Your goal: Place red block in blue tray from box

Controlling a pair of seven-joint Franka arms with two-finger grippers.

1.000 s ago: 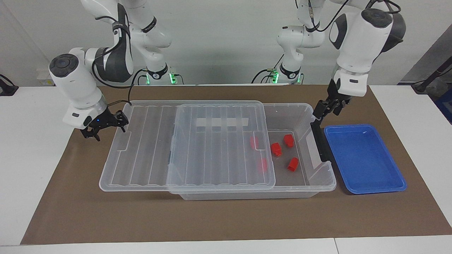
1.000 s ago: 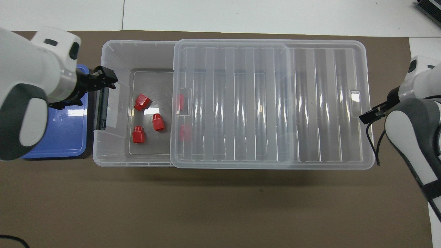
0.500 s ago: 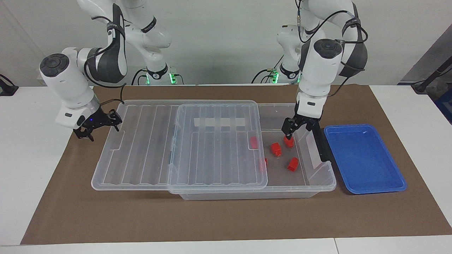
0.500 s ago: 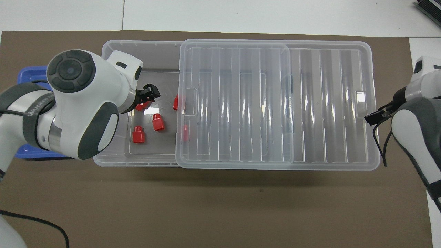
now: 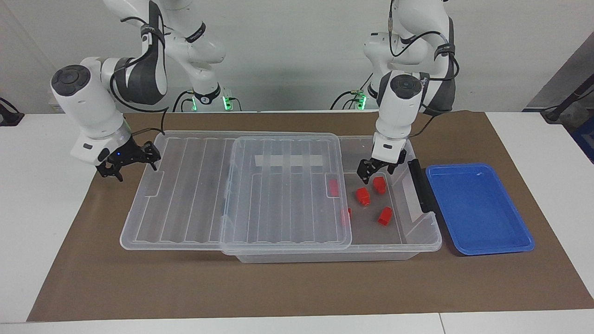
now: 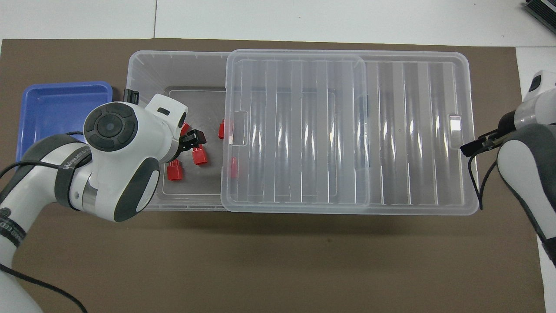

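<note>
The box (image 5: pixel 417 242) is a clear bin; its ribbed lid (image 5: pixel 278 195) is slid toward the right arm's end, so the end by the blue tray (image 5: pixel 478 208) is uncovered. Three red blocks lie in the uncovered part: one (image 5: pixel 379 184), a second (image 5: pixel 363 196) and a third (image 5: pixel 384 215). Two more (image 5: pixel 333 187) show under the lid's edge. My left gripper (image 5: pixel 378 170) is open, still well above the blocks; it also shows in the overhead view (image 6: pixel 195 140). My right gripper (image 5: pixel 148 160) is open near the lid's end rim.
A black clip (image 5: pixel 420 185) sits on the box's end wall next to the blue tray (image 6: pixel 56 104), which has nothing in it. The lid (image 6: pixel 347 130) overhangs the box (image 6: pixel 130 69) toward the right arm's end. A brown mat covers the table.
My left gripper moved from the black clip to well above the red blocks. The lid slid a little toward the right arm's end with my right gripper.
</note>
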